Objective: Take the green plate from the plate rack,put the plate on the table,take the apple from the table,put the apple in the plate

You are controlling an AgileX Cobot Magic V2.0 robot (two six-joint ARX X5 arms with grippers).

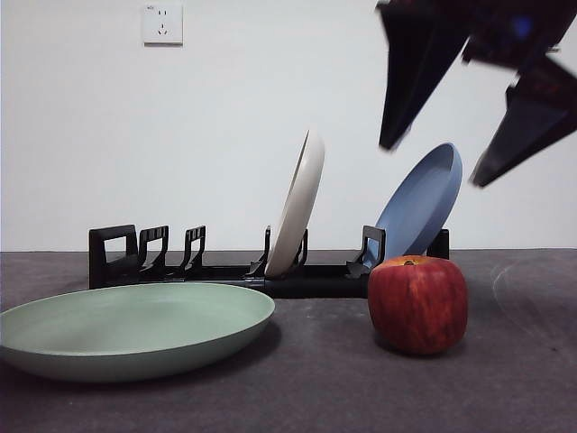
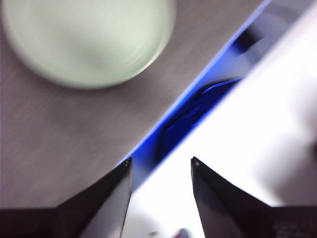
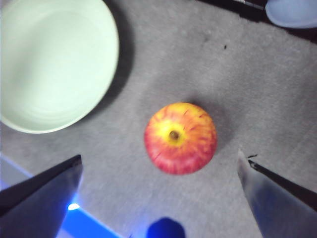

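The green plate [image 1: 135, 329] lies flat near the table's [image 1: 505, 388] front left edge, out of the plate rack [image 1: 225, 266]. The apple [image 1: 417, 303] stands right of it, apart. The right gripper [image 3: 158, 198] hangs spread and empty above the apple; centre it, descend straight, close gently around the widest part. The left gripper [image 2: 161, 171] is moving, released
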